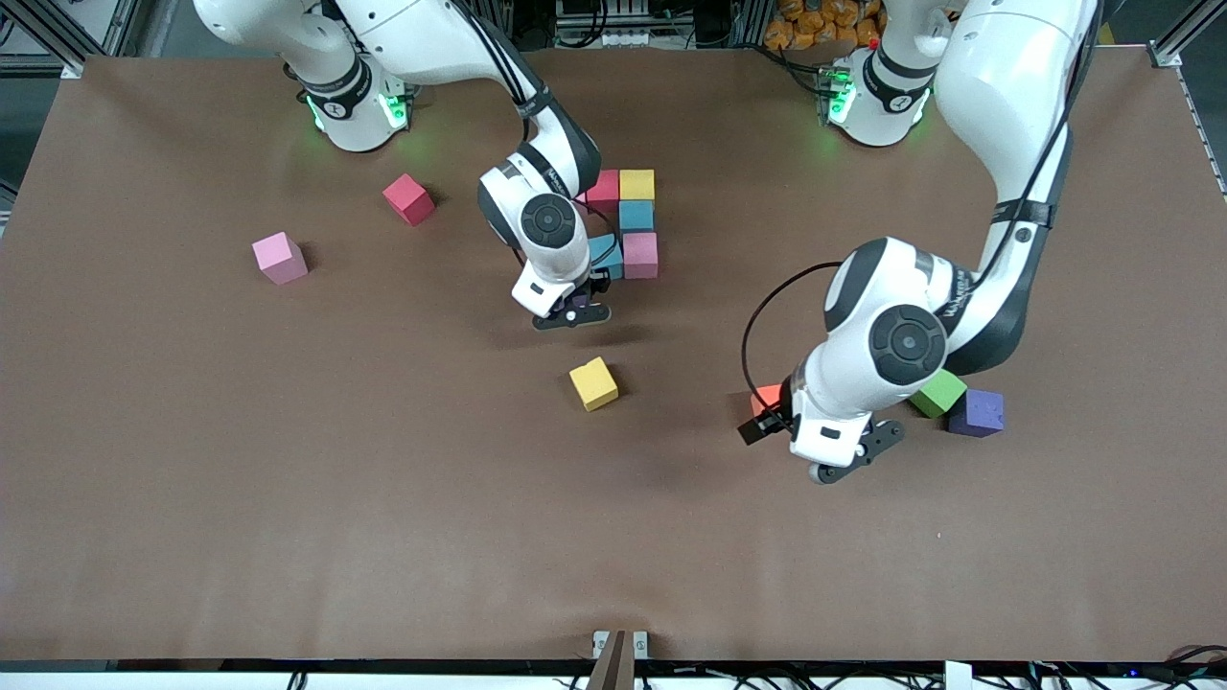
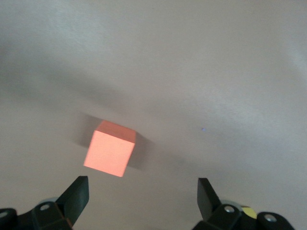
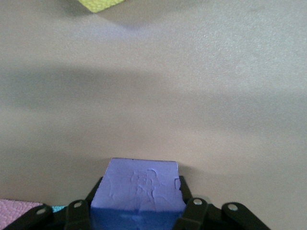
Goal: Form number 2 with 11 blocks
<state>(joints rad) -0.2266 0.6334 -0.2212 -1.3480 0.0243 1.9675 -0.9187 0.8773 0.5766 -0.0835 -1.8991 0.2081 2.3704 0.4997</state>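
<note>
Blocks (image 1: 629,225) of the partial 2 cluster mid-table toward the bases' edge. Right gripper (image 1: 572,311) brackets a purple block (image 3: 136,191) at that cluster; whether it grips, one cannot tell. Left gripper (image 1: 844,458) hangs open over an orange block (image 2: 109,148).

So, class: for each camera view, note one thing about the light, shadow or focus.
Front view: green lamps glow at both arm bases, and soft arm shadows fall on the brown table. Left wrist view: the orange foam cube looks washed out and casts a shadow. Right wrist view: the purple foam cube fills the near edge.
</note>
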